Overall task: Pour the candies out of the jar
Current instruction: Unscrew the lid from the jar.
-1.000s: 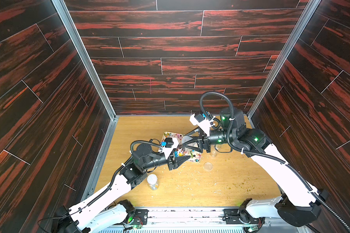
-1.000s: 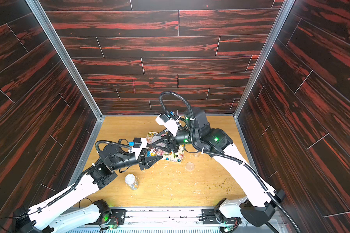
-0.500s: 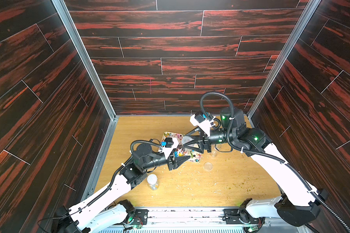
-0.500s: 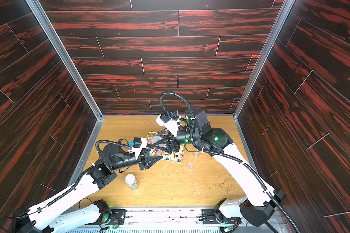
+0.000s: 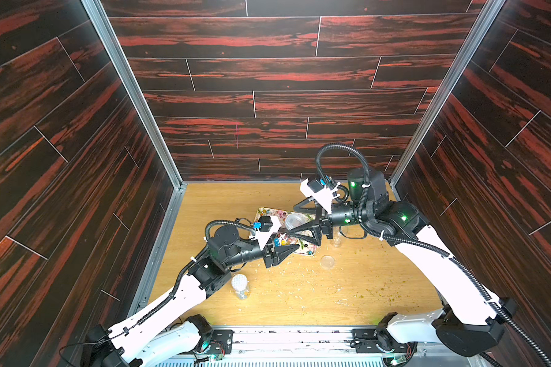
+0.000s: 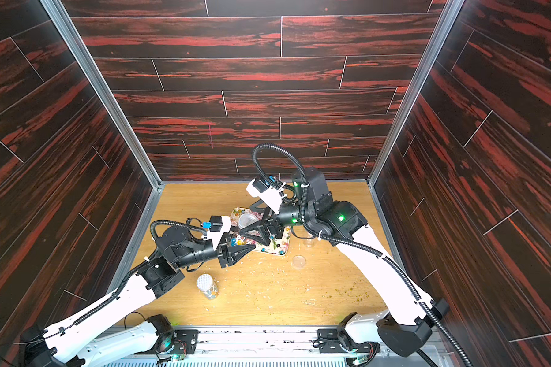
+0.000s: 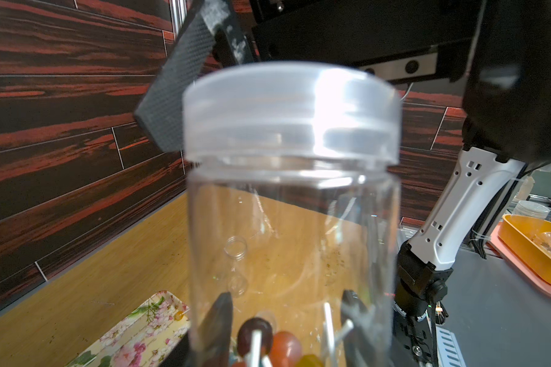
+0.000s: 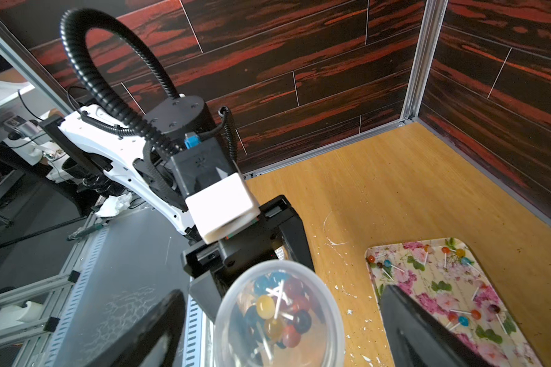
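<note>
**Capped jar held over the tray, lid just let go**

From the tray's left side, the left gripper (image 5: 285, 249) is clamped low on the clear jar (image 7: 293, 238). Its fingers (image 7: 220, 321) show through the wall beside the candies (image 7: 268, 341) heaped at the bottom. The jar sits above the tray (image 8: 427, 276) with its lid (image 7: 291, 108) on. From the tray's right side, the right gripper (image 8: 282, 292) straddles that lid, jaws spread wide on either side of it. If they close off-centre, the smooth lid may slip. A twist could also spin the jar in its low hold, and a sudden release might fling candies beyond the tray's rim.
</note>
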